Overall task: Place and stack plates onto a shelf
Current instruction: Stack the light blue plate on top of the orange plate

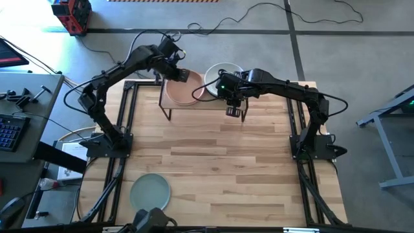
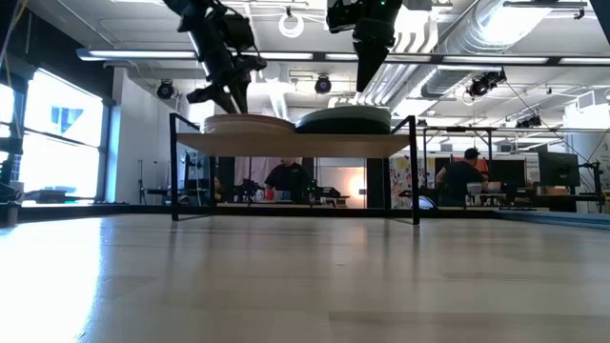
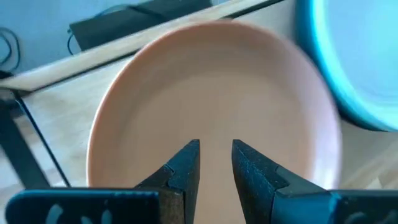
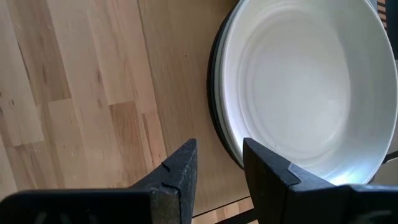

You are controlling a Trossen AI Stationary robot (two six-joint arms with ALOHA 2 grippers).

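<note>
Your shelf [image 1: 194,103] stood at the far edge of the table [image 1: 213,168], its long axis running left to right. Every plate lay flat, open face up. The peach plate [image 1: 180,90] topped the left pile on the shelf, and the whitish plate [image 1: 223,72] topped the right pile, over a black rim [image 4: 214,112]. How many plates sat under each you could not count; the low view showed only thin edges, and the right pile looked dark there.

Your left gripper [image 3: 216,163] hung just above the peach plate, jaws a narrow gap apart and holding nothing. Your right gripper [image 4: 219,167] sat beside the near edge of the whitish plate, over bare shelf board, jaws likewise slightly parted and empty. The right arm hid part of that pile from above.

A pale green plate [image 1: 151,190] lay alone near the table's near-left edge, well apart from the shelf, with open tabletop between.
</note>
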